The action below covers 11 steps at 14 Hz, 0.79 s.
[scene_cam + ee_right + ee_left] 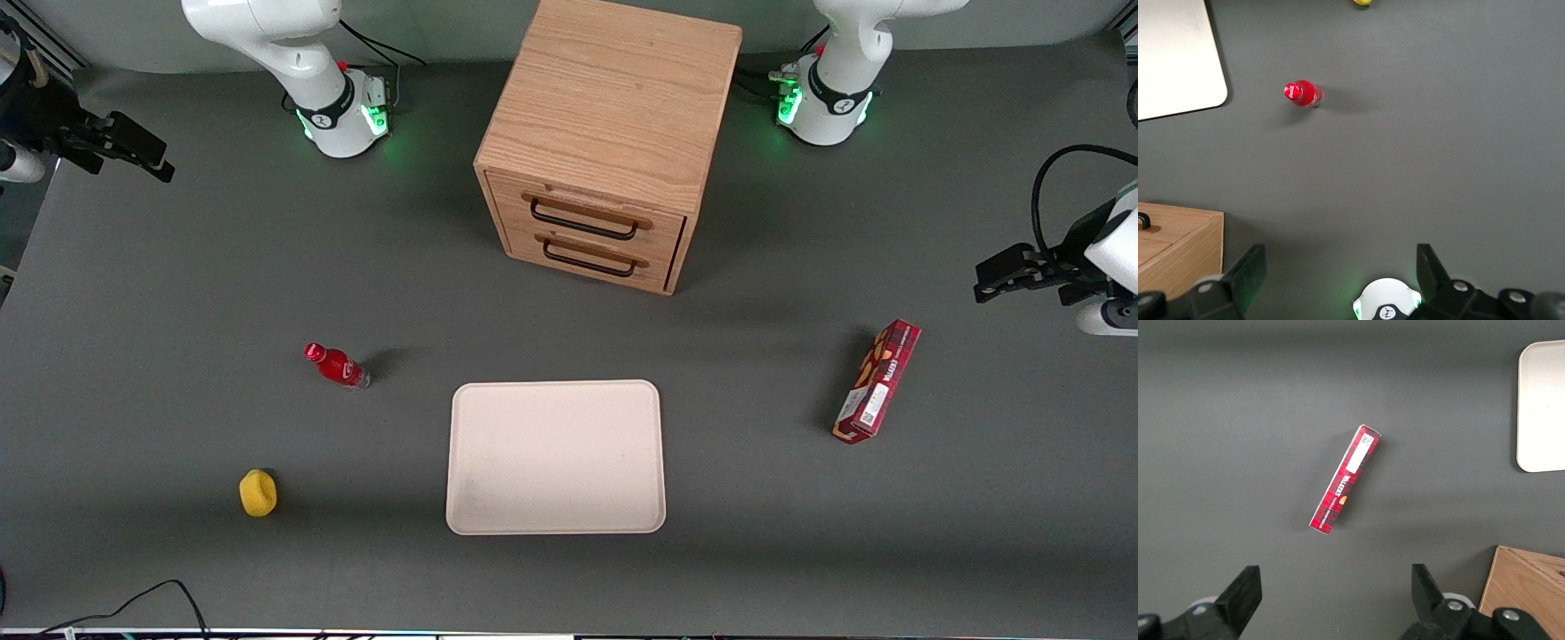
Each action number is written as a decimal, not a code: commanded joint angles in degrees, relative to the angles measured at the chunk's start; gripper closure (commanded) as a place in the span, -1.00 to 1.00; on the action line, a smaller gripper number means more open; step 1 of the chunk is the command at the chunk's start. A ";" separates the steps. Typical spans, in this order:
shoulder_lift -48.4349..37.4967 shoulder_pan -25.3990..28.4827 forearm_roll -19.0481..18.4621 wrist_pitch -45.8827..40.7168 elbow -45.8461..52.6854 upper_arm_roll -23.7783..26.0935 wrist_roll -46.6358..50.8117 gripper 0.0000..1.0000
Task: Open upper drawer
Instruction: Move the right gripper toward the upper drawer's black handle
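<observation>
The light oak cabinet (613, 98) stands at the middle of the table, farther from the front camera than the tray. Its upper drawer (587, 206) is shut, flush with the cabinet front, and its black wire handle (582, 223) sits just above the lower drawer's matching handle (589, 260). My right gripper (158, 160) hangs high over the working arm's end of the table, well away from the cabinet, open and empty. In the right wrist view its gripper (1340, 267) has its fingers (1251, 267) spread wide above bare table, with a corner of the cabinet (1178, 250) showing.
A white tray (556, 457) lies in front of the drawers, nearer the front camera. A red bottle (336, 365) and a yellow object (258, 492) stand toward the working arm's end. A red box (877, 382) lies toward the parked arm's end.
</observation>
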 commanded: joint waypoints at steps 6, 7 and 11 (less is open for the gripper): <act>1.63 0.52 1.22 -2.80 3.54 0.86 -1.70 -1.00; 1.72 0.44 4.01 -3.94 4.24 2.70 -2.49 -1.00; 9.15 0.44 13.87 -3.77 12.38 7.63 -3.37 -1.00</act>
